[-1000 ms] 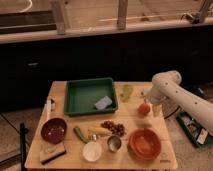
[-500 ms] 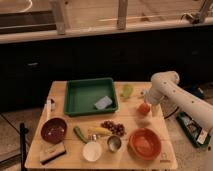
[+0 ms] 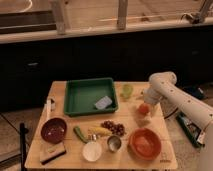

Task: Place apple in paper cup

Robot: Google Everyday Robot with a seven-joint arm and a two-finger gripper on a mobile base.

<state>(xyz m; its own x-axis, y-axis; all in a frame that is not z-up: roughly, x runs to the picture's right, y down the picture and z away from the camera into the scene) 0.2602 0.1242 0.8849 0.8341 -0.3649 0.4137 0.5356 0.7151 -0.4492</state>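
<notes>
The apple [image 3: 144,109] is a small red-orange fruit at the right side of the wooden table [image 3: 70,159], just under my gripper [image 3: 145,103], whose white arm comes in from the right. The gripper sits right at the apple's top. The paper cup [image 3: 92,150] is a small white round cup near the table's front edge, well to the left of the apple, beside the shiny metal cup [image 3: 114,143].
A green tray [image 3: 90,95] holding a grey sponge [image 3: 103,102] stands at the back. A pale green cup [image 3: 127,90], dark red bowl [image 3: 53,130], large orange bowl [image 3: 145,143], grape bunch [image 3: 114,127], banana [image 3: 99,131] and a brush [image 3: 52,153] lie about.
The gripper has shifted slightly lower and toward the table's front. Everything else stays put.
</notes>
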